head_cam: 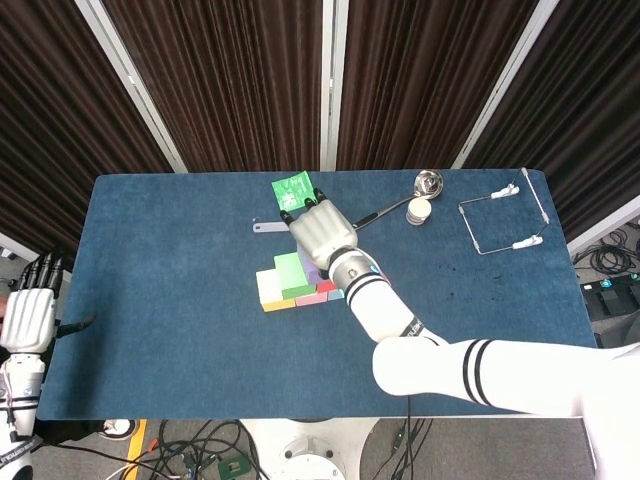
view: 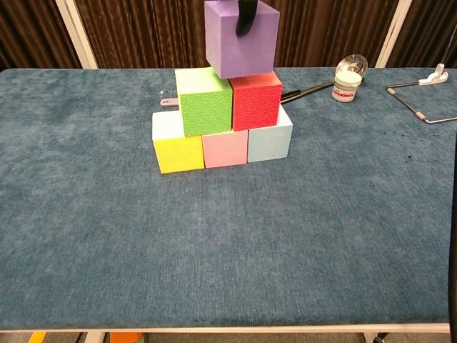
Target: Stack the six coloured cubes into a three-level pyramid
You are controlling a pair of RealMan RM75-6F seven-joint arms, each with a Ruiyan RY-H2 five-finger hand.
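Right robot hand (head_cam: 322, 232) reaches in over the middle of the tabletop (view: 228, 243) and grips the purple cube (view: 240, 38) from above; in the chest view a dark fingertip (view: 246, 18) lies down the cube's front face. That cube sits over the seam between the green cube (view: 206, 102) and the red cube (view: 255, 98), its lower edge level with their tops, though whether it rests on them or hangs just above cannot be told. Green and red stand side by side, touching, on a bottom row of three: the yellow cube (view: 178, 152) at the left end, the pink cube (view: 225, 148) in the middle and the pale blue cube (view: 270, 141) at the right end. Left robot hand (head_cam: 28, 310) hangs off the left edge of the tabletop, fingers apart and holding nothing. Toward the far edge lie a green packet (head_cam: 292, 189), a grey brush (head_cam: 275, 226), a long-handled spoon (head_cam: 425, 184) and a small white jar (view: 347, 86), while a bent wire frame (head_cam: 497, 219) lies near the far right corner.
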